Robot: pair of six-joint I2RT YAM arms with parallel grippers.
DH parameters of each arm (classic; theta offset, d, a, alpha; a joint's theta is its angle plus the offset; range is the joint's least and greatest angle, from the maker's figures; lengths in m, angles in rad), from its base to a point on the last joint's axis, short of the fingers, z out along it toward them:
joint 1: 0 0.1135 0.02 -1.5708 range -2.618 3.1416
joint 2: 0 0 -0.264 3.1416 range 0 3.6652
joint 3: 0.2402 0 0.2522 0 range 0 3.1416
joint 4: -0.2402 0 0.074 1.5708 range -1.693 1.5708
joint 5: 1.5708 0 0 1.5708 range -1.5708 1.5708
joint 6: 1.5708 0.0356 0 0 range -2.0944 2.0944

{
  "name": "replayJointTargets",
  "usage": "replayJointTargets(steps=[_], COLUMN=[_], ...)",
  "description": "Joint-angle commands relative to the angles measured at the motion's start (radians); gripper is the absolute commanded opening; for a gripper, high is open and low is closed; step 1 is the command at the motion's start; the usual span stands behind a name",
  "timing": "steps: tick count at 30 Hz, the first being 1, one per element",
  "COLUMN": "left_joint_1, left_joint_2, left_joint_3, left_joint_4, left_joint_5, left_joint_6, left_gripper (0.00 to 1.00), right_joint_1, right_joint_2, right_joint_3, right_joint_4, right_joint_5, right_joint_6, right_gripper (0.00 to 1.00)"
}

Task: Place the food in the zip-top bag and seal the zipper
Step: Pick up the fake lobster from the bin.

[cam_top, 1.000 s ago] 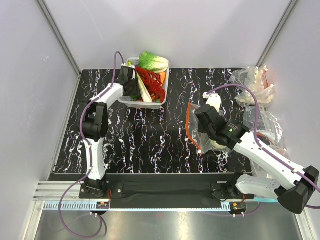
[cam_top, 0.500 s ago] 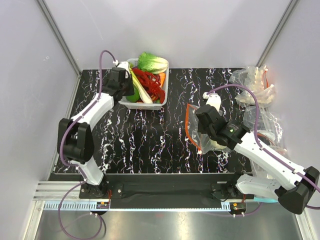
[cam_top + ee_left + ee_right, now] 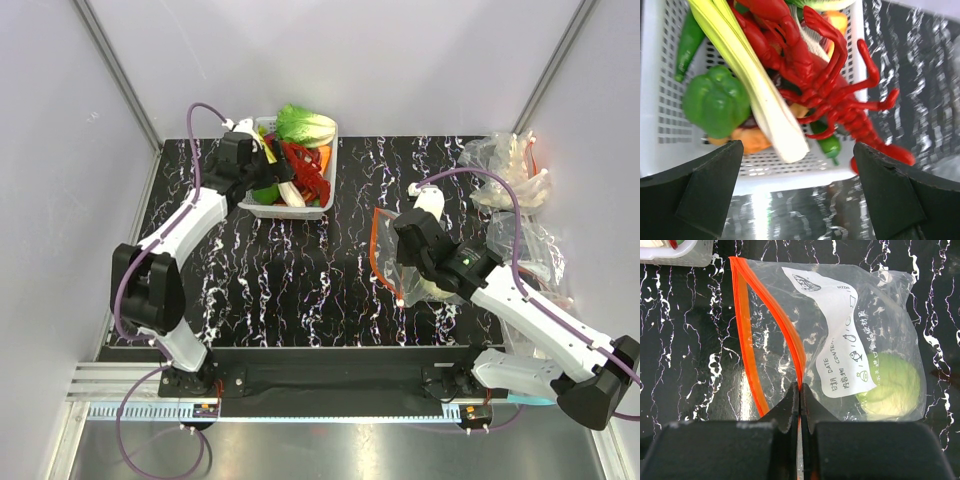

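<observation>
The red lobster (image 3: 810, 65) lies in the white basket (image 3: 790, 177) on top of other toy foods, its tail hanging over the near right corner. My left gripper (image 3: 797, 195) hovers open just over the basket's near rim, empty. From above, that gripper (image 3: 270, 165) is at the basket's left side beside the lobster (image 3: 308, 172). The zip-top bag (image 3: 840, 305) lies flat with the pale green cabbage (image 3: 892, 385) inside. My right gripper (image 3: 800, 387) is shut on the upper lip of the orange zipper (image 3: 770, 305), and the mouth gapes open.
In the basket, a leek (image 3: 755, 95) and a green pepper (image 3: 715, 100) lie beside the lobster, with bok choy (image 3: 305, 123) at the far end. A heap of wrinkled clear plastic (image 3: 510, 170) sits at the table's right edge. Walls close in on three sides.
My left arm has shifted at the basket's left side and its jaws have spread wide open. The lobster stays in the basket. The right arm and bag have not moved.
</observation>
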Motion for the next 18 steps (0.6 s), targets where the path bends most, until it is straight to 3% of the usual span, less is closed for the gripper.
replayJointTargets(steps=[1, 5, 8, 15, 18], left_joint_1=[-0.004, -0.035, -0.093, -0.17, -0.181], left_joint_2=[0.027, 0.042, 0.059, 0.2, 0.269], left_joint_3=[0.04, 0.035, 0.07, 0.334, 0.394], left_joint_4=[0.093, 0.171, 0.154, -0.108, -0.134], left_joint_5=[0.013, 0.012, -0.051, -0.295, -0.364], left_joint_6=[-0.196, -0.345, -0.355, -0.382, -0.37], left_gripper=[0.99, 0.99, 0.99, 0.99, 0.99], right_joint_1=[-0.01, -0.011, -0.01, -0.01, -0.01], right_joint_2=[-0.023, -0.017, -0.019, -0.025, -0.031], right_joint_3=[0.042, 0.045, 0.047, 0.051, 0.05], right_joint_4=[0.001, -0.001, 0.001, -0.002, -0.007], right_joint_5=[-0.013, -0.009, -0.003, 0.003, 0.003], right_joint_6=[0.003, -0.003, -0.006, -0.015, -0.017], right_gripper=[0.0, 0.0, 0.0, 0.0, 0.0])
